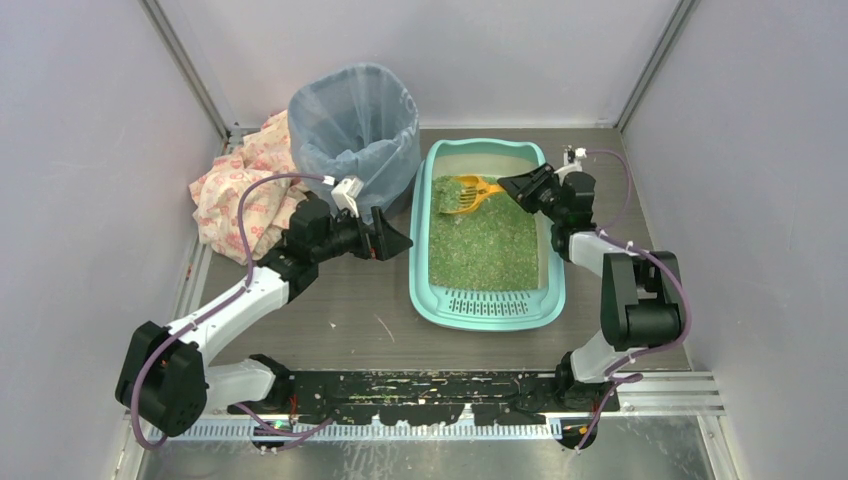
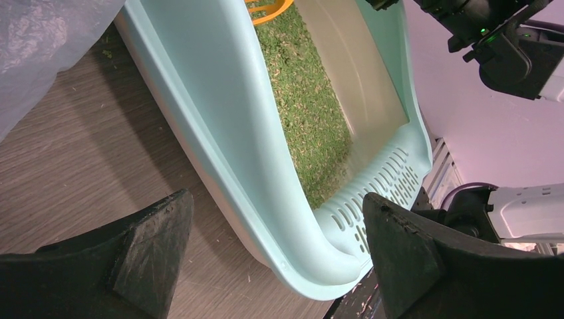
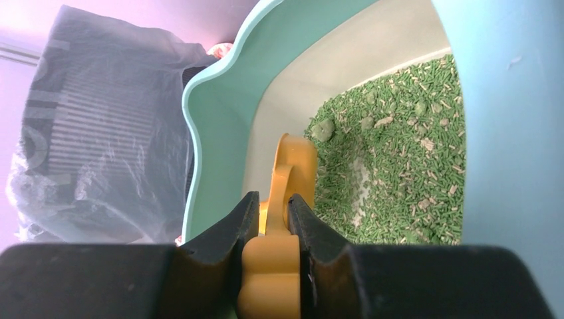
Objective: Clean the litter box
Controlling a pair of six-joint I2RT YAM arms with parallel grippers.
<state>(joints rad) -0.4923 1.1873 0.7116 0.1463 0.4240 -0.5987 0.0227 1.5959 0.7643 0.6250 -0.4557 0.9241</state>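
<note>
The teal litter box [image 1: 548, 290] lies at the table's middle, its slotted grate step [image 1: 490, 299] at the near end and green litter [image 1: 485, 245] inside. My right gripper [image 1: 512, 186] is shut on the handle of the orange slotted scoop [image 1: 462, 194], whose head rests in the litter at the far end. In the right wrist view the handle [image 3: 273, 266] sits clamped between the fingers and small clumps [image 3: 323, 129] lie in the litter. My left gripper [image 1: 402, 243] is open and empty just left of the box's left rim [image 2: 219, 153].
A blue-grey bag-lined round bin [image 1: 355, 130] stands left of the box's far end. A floral cloth [image 1: 240, 185] lies behind the left arm. Grey walls close in on three sides. Loose litter bits lie on the wooden table [image 1: 340, 310].
</note>
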